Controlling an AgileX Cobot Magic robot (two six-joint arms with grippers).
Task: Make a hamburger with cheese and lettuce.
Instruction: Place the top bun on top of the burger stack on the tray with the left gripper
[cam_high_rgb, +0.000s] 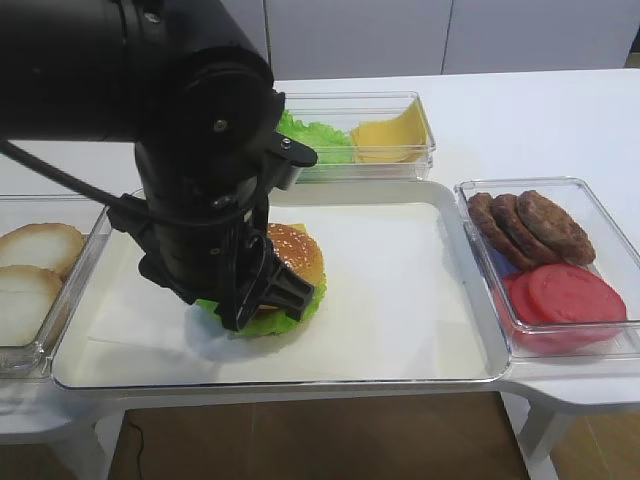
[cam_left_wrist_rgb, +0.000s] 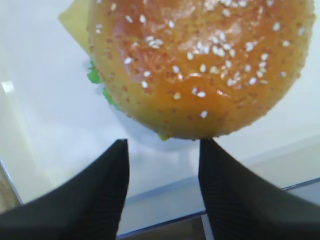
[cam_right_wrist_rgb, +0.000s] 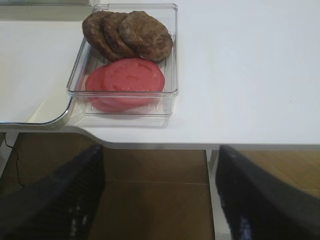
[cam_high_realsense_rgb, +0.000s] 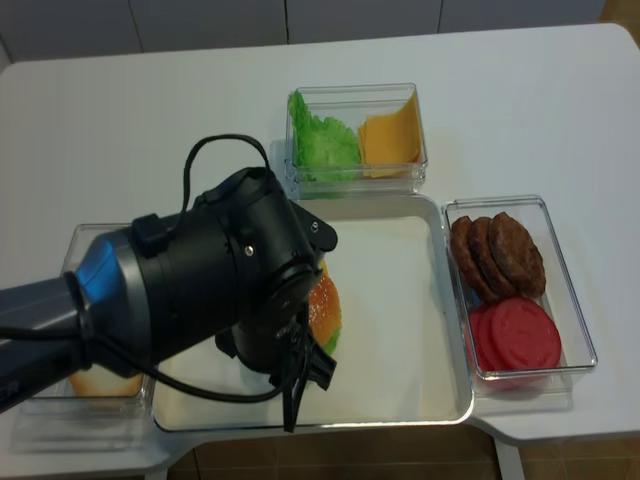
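**A:** Where does the left gripper (cam_left_wrist_rgb: 162, 165) stand?

**B:** Jaws apart, holding nothing. In the left wrist view its two dark fingers (cam_left_wrist_rgb: 95, 200) sit just short of the near edge of the bun; I cannot tell if a tip brushes the stack. The right gripper (cam_right_wrist_rgb: 160, 195) hangs spread and empty off the table edge, near the box of patties (cam_right_wrist_rgb: 129, 34) and tomato slices (cam_right_wrist_rgb: 127, 82).

**A:** And the hamburger (cam_high_rgb: 285, 275)?

**B:** On the tray (cam_high_rgb: 400, 290), left of centre. The sesame dome sits on top, the cheese (cam_left_wrist_rgb: 75, 20) pokes out one corner, and the lettuce (cam_high_rgb: 290, 312) frills around the base.

**A:** So the stack looks built. What does a good finish need?

**B:** I'd say a straight lift, jaws kept wide, so neither finger catches the dome or drags the leaf. A sideways pull could slide the bun off the slice.
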